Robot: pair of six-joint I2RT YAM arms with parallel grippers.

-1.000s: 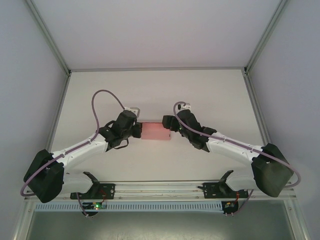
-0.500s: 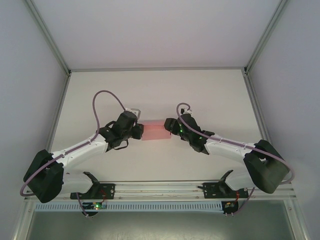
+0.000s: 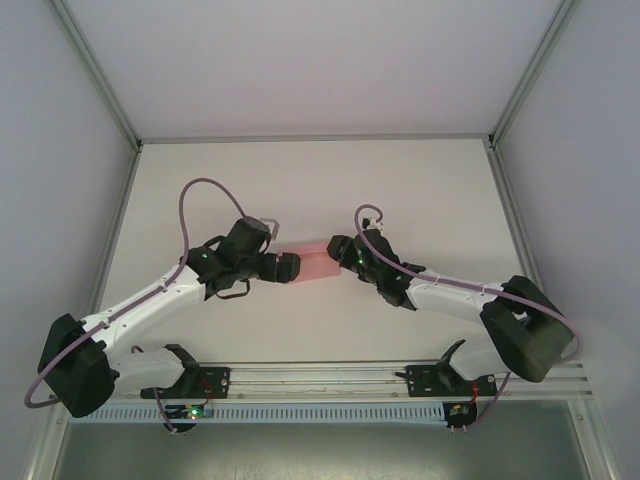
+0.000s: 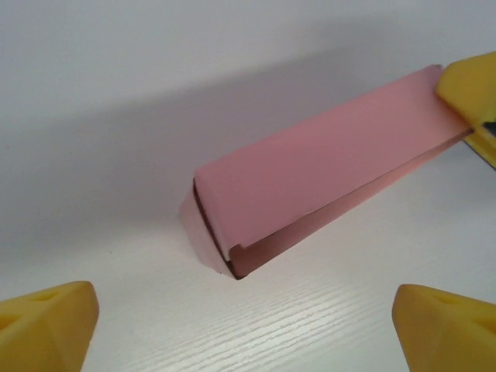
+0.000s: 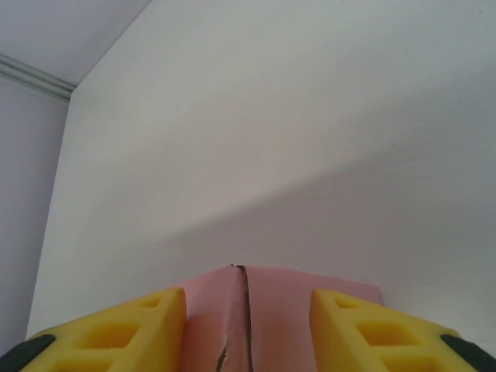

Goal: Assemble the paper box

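1. The pink paper box (image 3: 318, 262) is near the middle of the white table (image 3: 300, 180), between the two claws.
2. The right claw (image 3: 341, 257) pinches one end of the box.
3. The left claw (image 3: 290, 267) is spread wide at the other end, not touching it.

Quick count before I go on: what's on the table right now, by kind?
Pink box: 1
Grippers: 2 (left gripper, right gripper)
Total: 3
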